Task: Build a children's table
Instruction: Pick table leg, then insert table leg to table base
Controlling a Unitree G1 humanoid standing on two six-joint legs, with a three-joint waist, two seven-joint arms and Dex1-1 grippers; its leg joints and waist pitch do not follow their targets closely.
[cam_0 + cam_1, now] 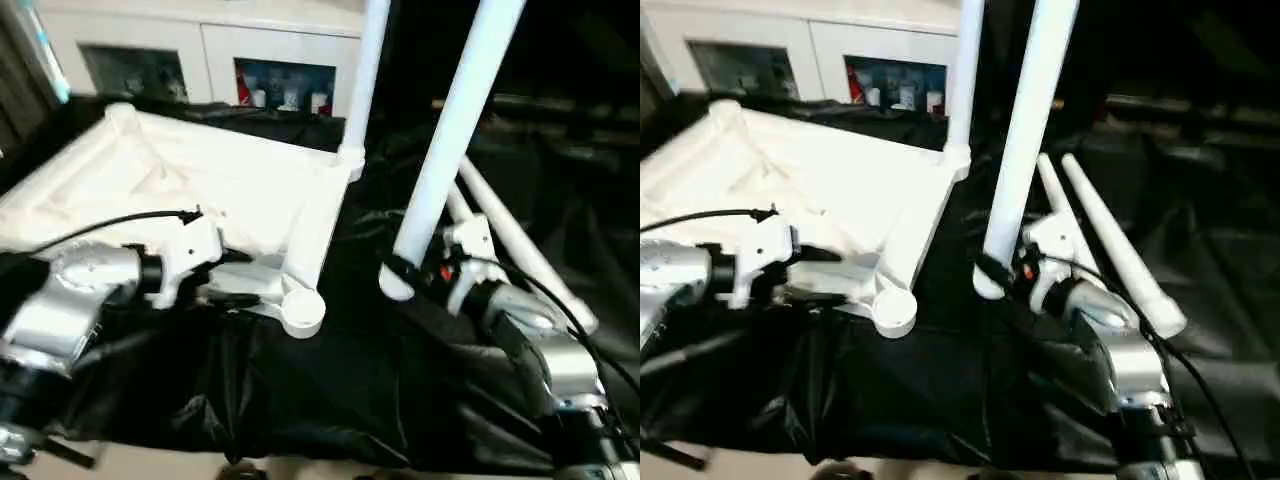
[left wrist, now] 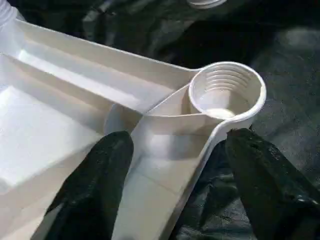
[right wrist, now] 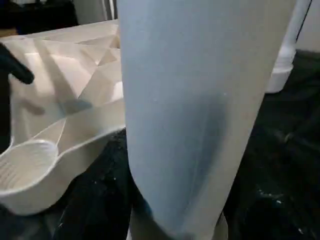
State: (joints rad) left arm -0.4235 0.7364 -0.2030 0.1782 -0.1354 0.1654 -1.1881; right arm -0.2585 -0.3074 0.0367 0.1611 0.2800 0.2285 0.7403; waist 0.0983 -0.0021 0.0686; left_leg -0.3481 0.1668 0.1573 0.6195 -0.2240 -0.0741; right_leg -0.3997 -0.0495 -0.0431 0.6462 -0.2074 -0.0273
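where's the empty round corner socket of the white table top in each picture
Left eye view: the empty corner socket sits low, just left of centre, at the table top's near corner.
Right eye view: low and left of centre.
Left wrist view: upper right, past the left hand's black fingers.
Right wrist view: lower left edge.
Shared landmark: the white leg held by the right hand, right of the socket.

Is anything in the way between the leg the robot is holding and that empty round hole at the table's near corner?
Nothing visible blocks it. The right pincer holds the leg upright just beside the empty socket, with only black cloth between them. The left pincer straddles the tabletop rim behind that socket, not over it.
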